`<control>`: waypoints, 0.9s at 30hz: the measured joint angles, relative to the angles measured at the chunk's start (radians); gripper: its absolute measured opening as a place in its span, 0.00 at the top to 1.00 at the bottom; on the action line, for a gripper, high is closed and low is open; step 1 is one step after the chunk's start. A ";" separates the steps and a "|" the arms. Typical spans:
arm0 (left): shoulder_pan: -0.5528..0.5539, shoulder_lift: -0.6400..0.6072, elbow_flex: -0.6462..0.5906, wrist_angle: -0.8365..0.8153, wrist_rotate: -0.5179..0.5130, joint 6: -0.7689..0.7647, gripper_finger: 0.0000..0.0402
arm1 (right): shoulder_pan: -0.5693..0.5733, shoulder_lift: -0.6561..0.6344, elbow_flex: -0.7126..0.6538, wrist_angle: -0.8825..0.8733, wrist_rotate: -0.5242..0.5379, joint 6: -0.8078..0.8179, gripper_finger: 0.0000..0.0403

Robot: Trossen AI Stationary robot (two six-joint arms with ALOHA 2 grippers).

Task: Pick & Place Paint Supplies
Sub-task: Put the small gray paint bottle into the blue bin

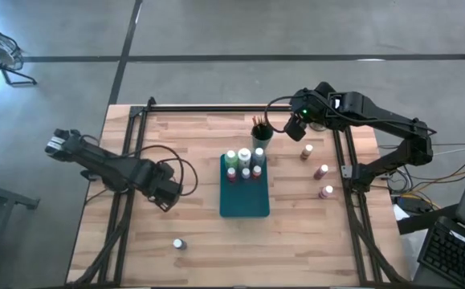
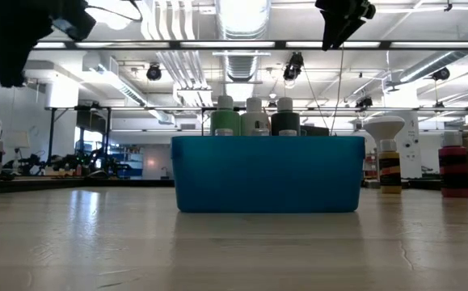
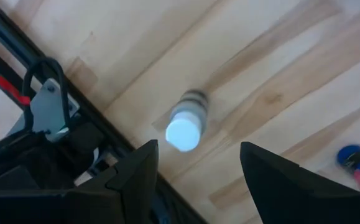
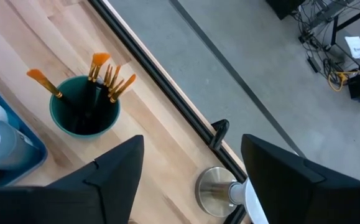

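In the high view, about 6 capped bottles are seen standing in the teal tray at centre, 3 more on the counter at right, and 1 lone bottle at lower left. In the low view, bottle bodies are hidden behind the tray wall. In the left wrist view, the left end effector is spread above the lone bottle; it is judged light, rigid and smooth, best pinched across its body. In the right wrist view, the right end effector is spread, nothing held, near the brushes in a teal cup; the handles are hidden inside.
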 joint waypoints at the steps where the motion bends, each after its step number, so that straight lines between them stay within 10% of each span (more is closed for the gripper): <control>1: 0.000 -0.004 -0.012 0.006 0.007 0.006 0.42 | 0.000 0.000 0.000 0.001 0.000 0.000 0.34; 27: 0.003 -0.088 -0.243 0.192 0.067 0.016 0.42 | 0.000 0.000 0.000 0.002 0.000 0.000 0.43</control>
